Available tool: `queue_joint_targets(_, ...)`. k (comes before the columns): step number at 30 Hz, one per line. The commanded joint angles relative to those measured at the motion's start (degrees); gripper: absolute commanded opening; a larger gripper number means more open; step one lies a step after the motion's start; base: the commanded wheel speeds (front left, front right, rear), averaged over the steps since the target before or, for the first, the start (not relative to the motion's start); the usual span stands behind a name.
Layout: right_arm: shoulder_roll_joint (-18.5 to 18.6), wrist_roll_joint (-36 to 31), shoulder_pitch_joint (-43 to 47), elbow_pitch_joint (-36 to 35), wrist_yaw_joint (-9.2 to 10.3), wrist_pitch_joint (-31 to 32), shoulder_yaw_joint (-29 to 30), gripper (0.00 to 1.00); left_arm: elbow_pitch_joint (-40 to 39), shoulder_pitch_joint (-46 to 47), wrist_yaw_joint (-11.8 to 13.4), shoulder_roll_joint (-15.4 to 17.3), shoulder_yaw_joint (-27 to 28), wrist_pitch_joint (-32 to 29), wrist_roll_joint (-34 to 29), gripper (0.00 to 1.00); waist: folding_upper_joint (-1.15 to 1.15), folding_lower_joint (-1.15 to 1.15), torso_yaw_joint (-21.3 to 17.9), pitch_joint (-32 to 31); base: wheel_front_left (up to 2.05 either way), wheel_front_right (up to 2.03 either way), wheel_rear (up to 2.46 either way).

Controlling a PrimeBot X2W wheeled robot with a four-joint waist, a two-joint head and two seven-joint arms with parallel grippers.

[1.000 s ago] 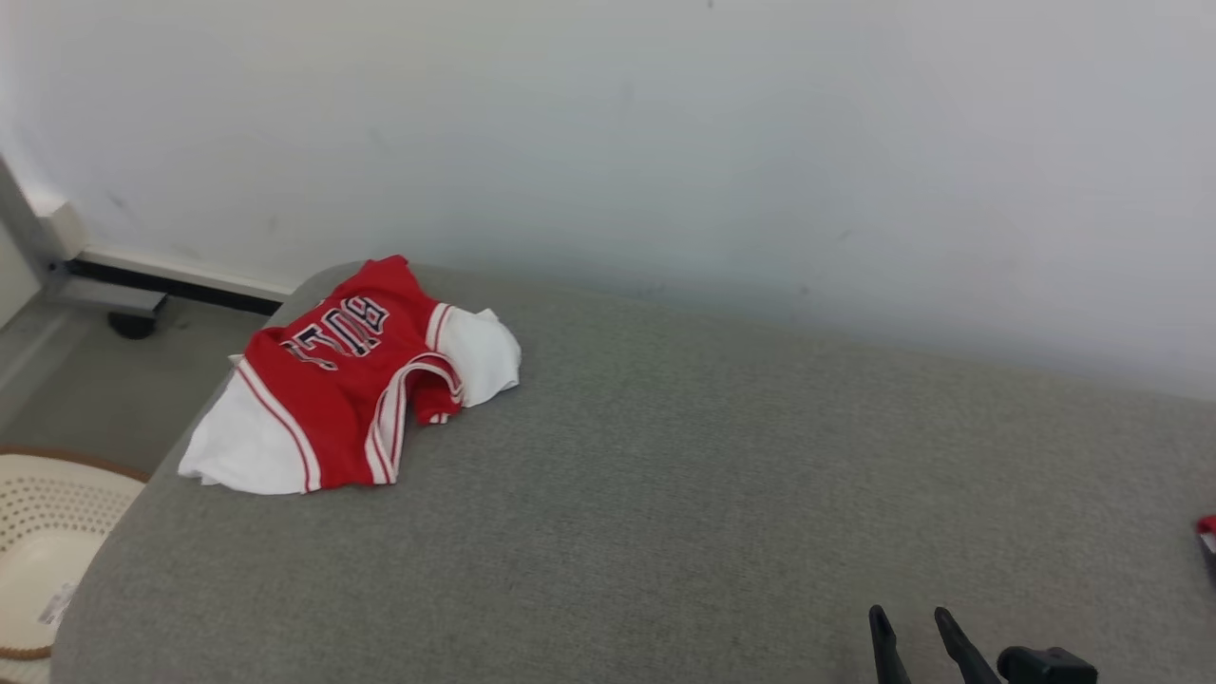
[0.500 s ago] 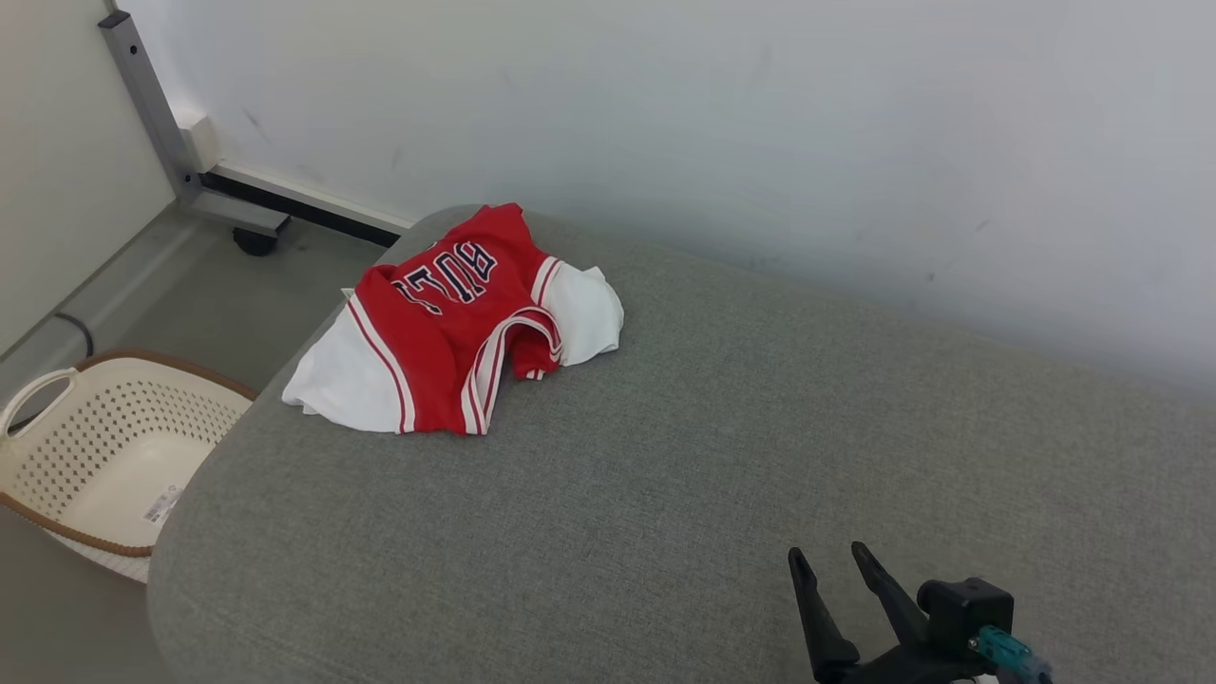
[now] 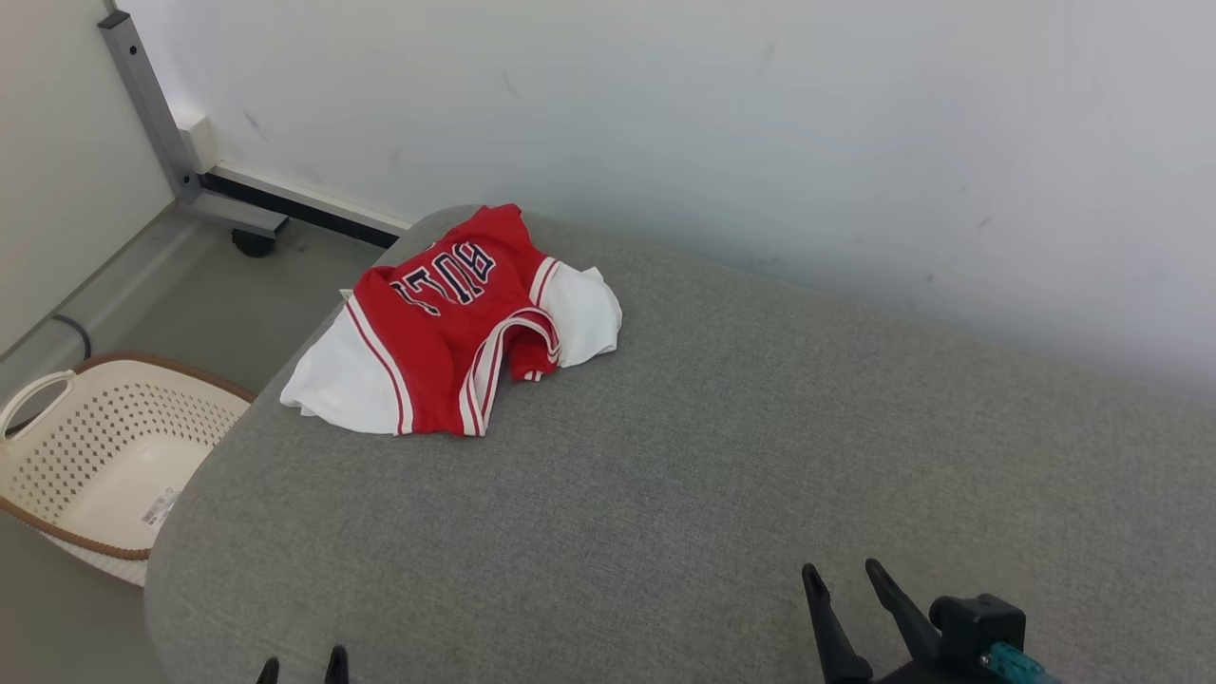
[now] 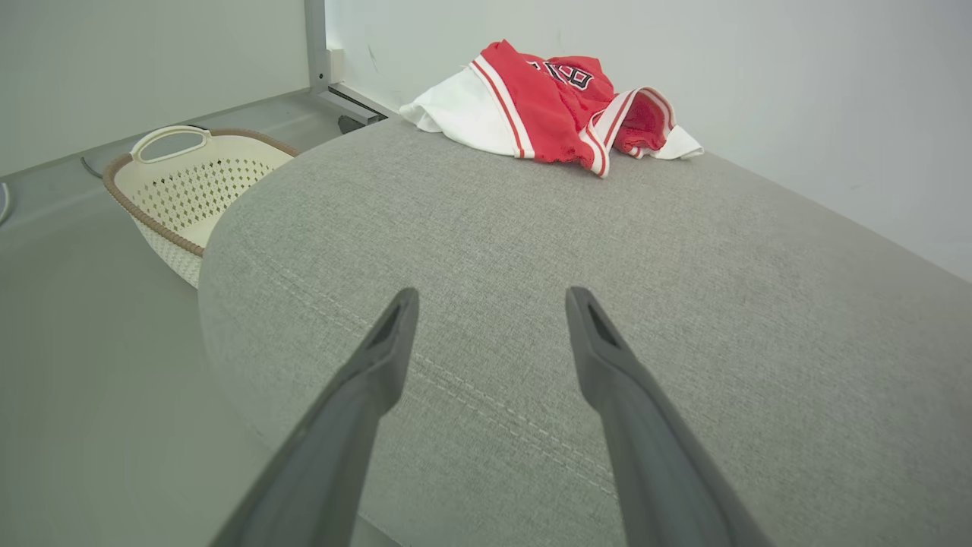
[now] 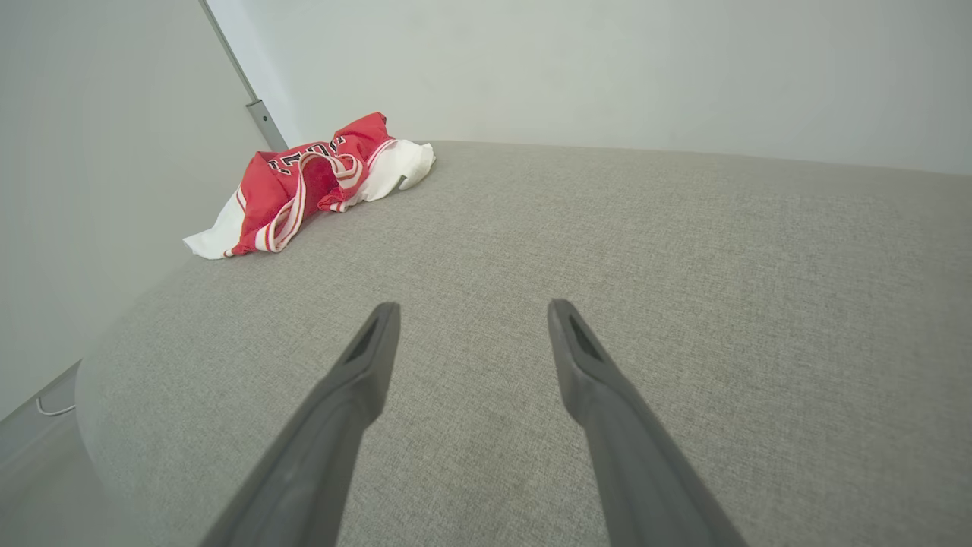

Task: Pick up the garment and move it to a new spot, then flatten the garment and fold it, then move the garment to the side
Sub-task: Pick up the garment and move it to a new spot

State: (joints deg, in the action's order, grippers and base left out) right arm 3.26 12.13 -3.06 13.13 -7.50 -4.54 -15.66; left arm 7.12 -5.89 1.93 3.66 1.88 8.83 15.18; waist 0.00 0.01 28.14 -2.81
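Note:
The garment (image 3: 446, 323) is a red jersey with white sleeves and dark lettering, lying crumpled at the far left corner of the grey cushioned surface (image 3: 712, 475). It also appears at the top of the left wrist view as the garment (image 4: 554, 106) and at the upper left of the right wrist view as the garment (image 5: 311, 182). My left gripper (image 3: 301, 663) peeks in at the bottom edge, open and empty (image 4: 490, 304). My right gripper (image 3: 844, 573) stands open at the lower right, far from the jersey, nothing between its fingers (image 5: 471, 315).
A cream perforated laundry basket (image 3: 95, 456) with a brown rim sits on the floor left of the cushion, also seen as the basket (image 4: 190, 182). A white wall (image 3: 760, 123) runs behind the cushion. A grey metal frame leg (image 3: 152, 114) stands at the far left.
The head camera swung left over the first half second, bringing the basket and frame leg into view. Since then my left fingertips have appeared at the bottom edge. The garment has not moved.

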Motion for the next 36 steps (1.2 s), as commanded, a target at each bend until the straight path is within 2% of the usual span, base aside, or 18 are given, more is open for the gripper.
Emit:
queue_joint_targets(1, 0.14, -0.83, 1.75, -0.79, 0.02, 0.37, 0.85, 1.00, 2.89, 4.57, -1.01, 0.75, -1.29, -1.90, -0.48, 1.00, 0.00, -0.01, -0.37, -0.41, 0.00, 0.00, 0.00)
queue_joint_targets(6, -0.08, -1.62, 4.48, -3.32, 0.02, 1.87, 1.25, 1.00, 10.93, 13.35, -2.22, 1.46, -3.25, -5.52, -0.68, 1.00, 0.00, -0.01, -2.04, -0.21, 0.00, 0.00, 0.00)
queue_joint_targets(12, 0.40, -3.62, 4.26, -8.97, 0.02, 5.79, -1.26, 1.00, 22.81, 25.84, -1.36, 2.93, -2.48, -9.04, -0.07, 1.00, 0.00, -0.01, -9.58, 4.43, 0.00, 0.00, 0.00)
queue_joint_targets(19, 3.69, -5.13, 3.43, -17.43, 0.02, 10.46, -2.76, 1.00, 34.48, 39.53, -1.20, 6.75, -1.14, -11.19, 0.64, 1.00, 0.00, -0.01, -17.79, 11.15, 0.00, 0.00, 0.00)
queue_joint_targets(23, 5.21, -5.69, 2.94, -21.59, 0.02, 12.43, -2.41, 1.00, 39.42, 45.67, -0.74, 7.68, 1.74, -13.77, 3.78, 1.00, 0.00, -0.01, -19.99, 15.24, 0.00, 0.00, 0.00)
queue_joint_targets(27, 6.68, -6.26, 2.57, -25.01, 0.02, 14.43, -2.41, 1.00, 42.46, 50.43, 0.53, 7.89, 4.44, -13.85, 6.82, 1.00, 0.00, -0.01, -21.40, 18.80, 0.00, 0.00, 0.00)
queue_joint_targets(36, 7.43, -7.45, 2.99, -29.17, 0.02, 16.40, -2.27, 1.00, 50.42, 56.05, 6.46, 12.41, 5.40, -15.84, 5.51, 1.00, 0.00, -0.01, -23.46, 23.84, 0.00, 0.00, 0.00)
